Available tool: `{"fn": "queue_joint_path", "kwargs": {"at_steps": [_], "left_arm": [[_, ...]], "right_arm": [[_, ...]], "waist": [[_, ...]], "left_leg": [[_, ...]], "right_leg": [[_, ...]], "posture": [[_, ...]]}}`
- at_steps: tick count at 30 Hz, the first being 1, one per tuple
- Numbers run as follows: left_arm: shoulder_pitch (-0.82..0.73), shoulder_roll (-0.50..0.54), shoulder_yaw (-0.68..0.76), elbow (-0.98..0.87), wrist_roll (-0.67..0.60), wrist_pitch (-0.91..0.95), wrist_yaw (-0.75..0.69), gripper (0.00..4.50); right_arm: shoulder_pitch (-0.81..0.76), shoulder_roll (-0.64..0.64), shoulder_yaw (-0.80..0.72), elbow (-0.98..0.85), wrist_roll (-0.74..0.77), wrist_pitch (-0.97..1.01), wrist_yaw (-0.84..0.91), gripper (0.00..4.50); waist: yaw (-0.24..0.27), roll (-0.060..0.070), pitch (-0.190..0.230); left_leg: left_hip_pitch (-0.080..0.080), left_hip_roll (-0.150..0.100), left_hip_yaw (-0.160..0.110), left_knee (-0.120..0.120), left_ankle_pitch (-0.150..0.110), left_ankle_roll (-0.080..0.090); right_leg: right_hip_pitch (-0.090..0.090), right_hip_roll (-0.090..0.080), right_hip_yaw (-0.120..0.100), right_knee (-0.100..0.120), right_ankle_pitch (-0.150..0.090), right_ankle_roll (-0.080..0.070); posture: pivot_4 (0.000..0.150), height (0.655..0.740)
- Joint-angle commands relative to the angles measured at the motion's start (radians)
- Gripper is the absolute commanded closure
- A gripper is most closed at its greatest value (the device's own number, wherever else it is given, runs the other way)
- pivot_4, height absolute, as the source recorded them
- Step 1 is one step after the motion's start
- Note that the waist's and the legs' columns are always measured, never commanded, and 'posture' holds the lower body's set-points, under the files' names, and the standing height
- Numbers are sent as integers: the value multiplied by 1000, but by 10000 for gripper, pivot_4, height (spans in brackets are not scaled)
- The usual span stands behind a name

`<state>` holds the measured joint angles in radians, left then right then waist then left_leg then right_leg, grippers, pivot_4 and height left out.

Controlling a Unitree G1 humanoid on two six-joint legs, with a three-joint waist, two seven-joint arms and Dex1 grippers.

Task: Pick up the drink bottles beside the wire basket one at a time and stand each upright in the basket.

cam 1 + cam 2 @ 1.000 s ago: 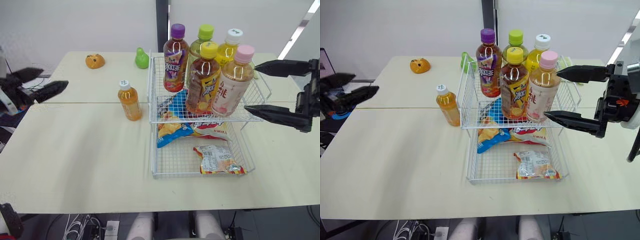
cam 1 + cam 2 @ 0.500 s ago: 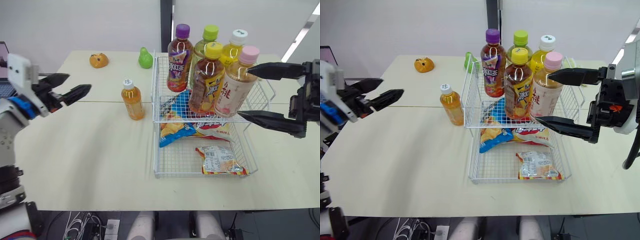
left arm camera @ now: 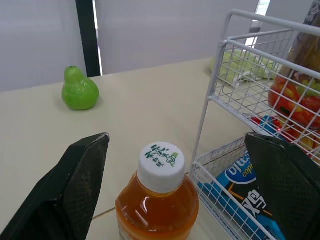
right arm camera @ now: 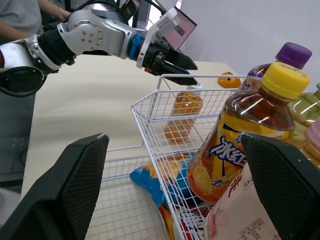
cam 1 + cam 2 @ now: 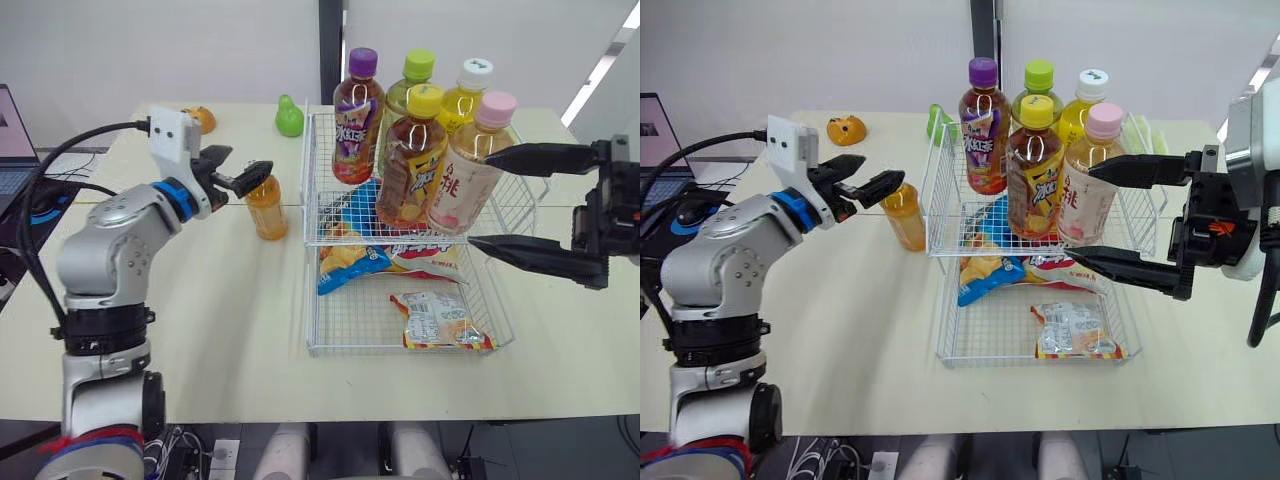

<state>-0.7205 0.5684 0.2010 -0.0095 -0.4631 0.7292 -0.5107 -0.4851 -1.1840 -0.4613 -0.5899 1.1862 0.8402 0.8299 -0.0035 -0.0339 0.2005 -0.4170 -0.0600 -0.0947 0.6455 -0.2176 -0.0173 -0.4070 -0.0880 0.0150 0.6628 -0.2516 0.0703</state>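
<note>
One small orange bottle (image 5: pixel 266 208) with a white cap, upright on the table (image 5: pixel 200 330), just beside the left wall of the wire basket (image 5: pixel 306 170) and not yet inside. At cap height, the left gripper (image 5: pixel 248 168), with the two black fingers (image 3: pixel 75 185) apart, one on each side of the neck, and touching nothing, judging by the wrist view. Probably the reach just before the grasp on the last bottle. To do this step well: lower the gripper a little, to take the body below the shoulder and not the smooth cap. Keep the bottle in the middle between the fingers. Close slowly and evenly, to avoid tipping such a light bottle or knocking it against the wire. Mind the finger on the basket side, very near to the white wall. After closing, lift straight up above the top rim, then carry across and set down upright on the upper shelf. Five bottles already upright there, so not much room; perhaps the free front corner before the purple-capped bottle (image 5: pixel 353 130). On the far side, the right gripper (image 5: pixel 480 198), fingers wide apart, close to the pink-capped bottle (image 5: pixel 455 190); better to hold it away from the path. On the lower shelf, some snack bags (image 5: pixel 435 320), of no matter here.
</note>
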Motion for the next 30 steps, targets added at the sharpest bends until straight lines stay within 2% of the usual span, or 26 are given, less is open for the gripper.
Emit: {"fn": "queue_joint_path", "kwargs": {"at_steps": [1,14,17,24,25,30], "left_arm": [[-46,-29,-15,36,46,-55,44,211],[-62,-74,-56,97,105,-84,72,211],[-58,-81,-50,98,109,-86,78,6162],[-45,-90,-42,93,101,-81,74,29970],[-42,-90,-41,91,101,-81,73,31395],[-31,-79,-40,66,96,-80,55,31352]], "right_arm": [[-12,-18,-41,-13,26,-2,-15,0],[13,-14,-60,-27,32,-5,-30,0],[21,-13,-64,-29,31,-8,-30,0],[20,-17,-65,-23,28,-13,-26,0],[21,-17,-65,-23,27,-14,-26,0],[29,-13,-68,-23,14,-18,-24,0]], "waist": [[1,0,0],[1,0,0],[1,0,0],[1,0,0],[1,0,0],[2,0,0]], "left_leg": [[0,0,0,0,0,0],[0,0,0,0,0,0],[0,0,0,0,0,0],[0,0,0,0,0,0],[0,0,0,0,0,0],[0,0,0,0,0,0]], "right_leg": [[0,0,0,0,0,0],[0,0,0,0,0,0],[0,0,0,0,0,0],[0,0,0,0,0,0],[0,0,0,0,0,0],[0,0,0,0,0,0]], "posture": [[1500,7400],[1500,7400],[1500,7400],[1500,7400],[1500,7400],[1500,7400]]}}
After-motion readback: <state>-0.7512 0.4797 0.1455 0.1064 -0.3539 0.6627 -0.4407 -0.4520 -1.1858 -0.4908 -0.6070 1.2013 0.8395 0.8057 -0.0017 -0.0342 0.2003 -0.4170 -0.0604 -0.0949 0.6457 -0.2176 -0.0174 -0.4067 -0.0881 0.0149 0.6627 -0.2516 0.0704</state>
